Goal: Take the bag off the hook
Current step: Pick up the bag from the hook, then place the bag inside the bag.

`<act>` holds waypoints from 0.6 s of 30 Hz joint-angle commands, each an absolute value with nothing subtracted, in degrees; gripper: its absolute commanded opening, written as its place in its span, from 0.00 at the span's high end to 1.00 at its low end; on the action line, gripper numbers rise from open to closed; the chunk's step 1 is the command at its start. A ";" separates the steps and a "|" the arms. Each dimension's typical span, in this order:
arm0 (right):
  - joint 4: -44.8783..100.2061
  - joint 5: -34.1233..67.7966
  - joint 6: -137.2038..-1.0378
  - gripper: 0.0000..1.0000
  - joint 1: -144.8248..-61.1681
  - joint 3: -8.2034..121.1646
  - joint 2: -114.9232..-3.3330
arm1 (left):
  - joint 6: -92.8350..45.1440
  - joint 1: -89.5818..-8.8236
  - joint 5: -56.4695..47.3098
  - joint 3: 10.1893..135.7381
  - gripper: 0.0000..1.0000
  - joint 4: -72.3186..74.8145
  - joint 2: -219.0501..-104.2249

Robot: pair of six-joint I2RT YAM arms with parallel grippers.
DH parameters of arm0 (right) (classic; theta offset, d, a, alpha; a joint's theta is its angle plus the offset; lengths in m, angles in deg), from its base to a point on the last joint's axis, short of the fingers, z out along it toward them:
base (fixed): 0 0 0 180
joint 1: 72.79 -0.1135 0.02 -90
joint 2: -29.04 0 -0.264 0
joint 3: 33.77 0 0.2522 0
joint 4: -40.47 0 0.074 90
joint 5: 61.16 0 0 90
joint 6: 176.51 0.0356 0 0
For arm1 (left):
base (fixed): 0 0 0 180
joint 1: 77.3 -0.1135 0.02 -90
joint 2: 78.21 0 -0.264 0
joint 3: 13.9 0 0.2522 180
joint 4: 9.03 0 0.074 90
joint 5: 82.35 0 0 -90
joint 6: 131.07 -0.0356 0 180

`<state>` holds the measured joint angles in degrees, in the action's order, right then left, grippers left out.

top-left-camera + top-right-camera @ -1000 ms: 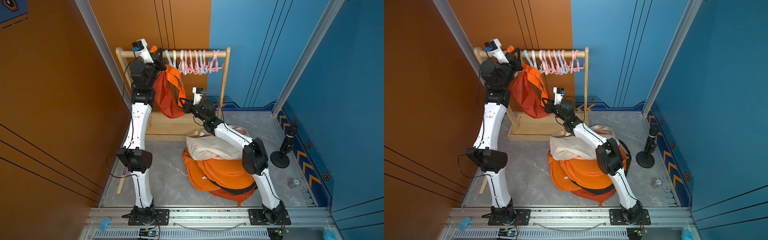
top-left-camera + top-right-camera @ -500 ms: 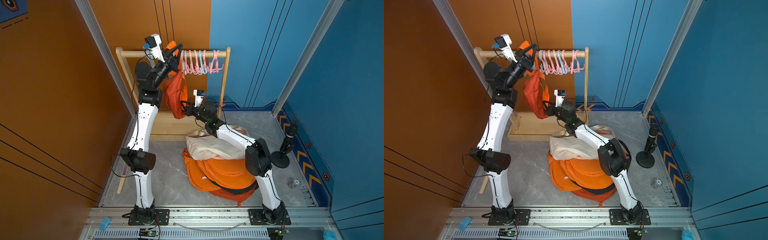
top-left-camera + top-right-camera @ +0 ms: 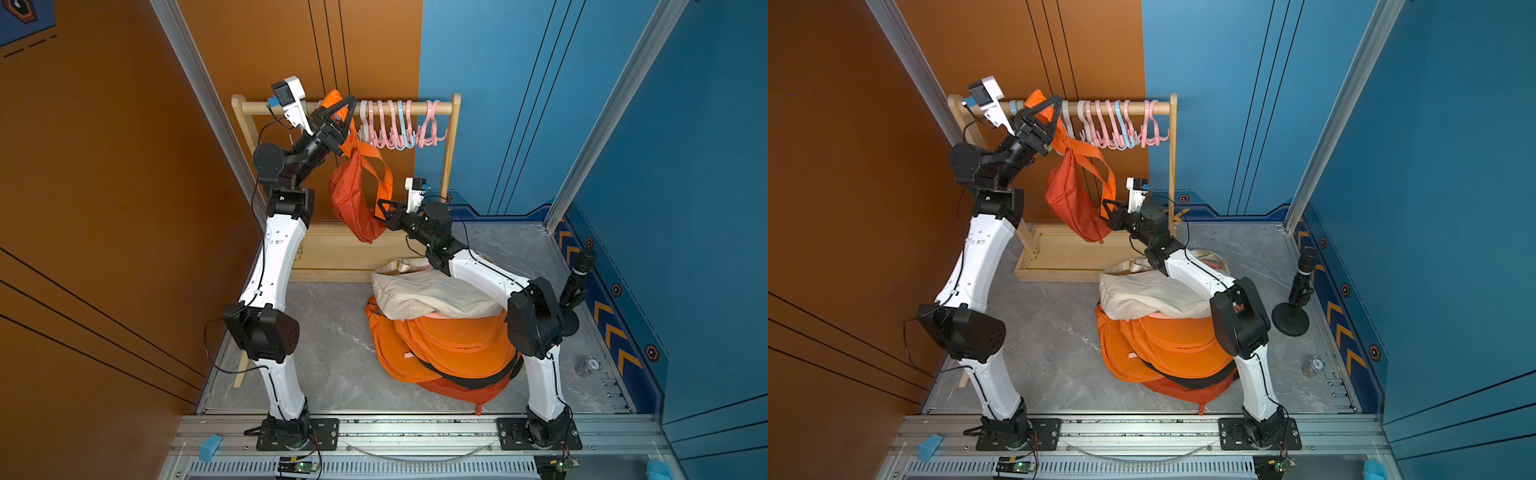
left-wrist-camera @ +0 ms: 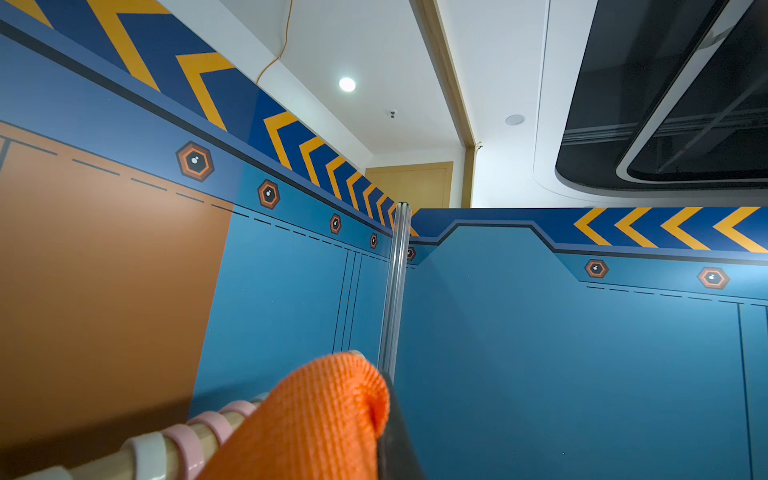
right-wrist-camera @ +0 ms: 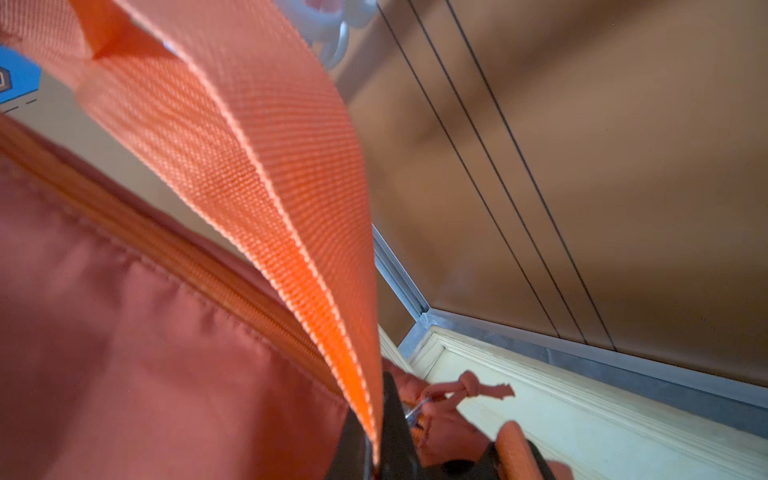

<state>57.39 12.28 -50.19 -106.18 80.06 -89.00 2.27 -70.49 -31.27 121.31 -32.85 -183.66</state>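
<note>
Here: left claw (image 3: 348,104) grips bag (image 3: 353,199) strap (image 3: 376,166) at rail (image 3: 440,109); right claw (image 3: 380,204) clamps strap lower; hooks (image 3: 390,124) beside.

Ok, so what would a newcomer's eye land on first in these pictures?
The orange bag dangling between the two arms: the left gripper is shut on its strap up at the wooden rail, the right gripper shut on the strap lower down. Then the pile of bags on the floor by the right arm, a cream bag on top of orange ones, and the pastel hooks bunched along the rail.
</note>
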 commanded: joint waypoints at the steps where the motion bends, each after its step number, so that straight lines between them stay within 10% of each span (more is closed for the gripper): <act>1: 59.83 11.70 -50.15 1.00 -104.96 78.28 -83.13 | -6.35 -70.03 -31.33 115.94 1.00 -31.53 -174.28; 18: 49.59 17.51 -62.32 1.00 -104.24 65.64 -59.41 | -27.12 -63.13 -32.39 89.33 1.00 -16.46 -149.63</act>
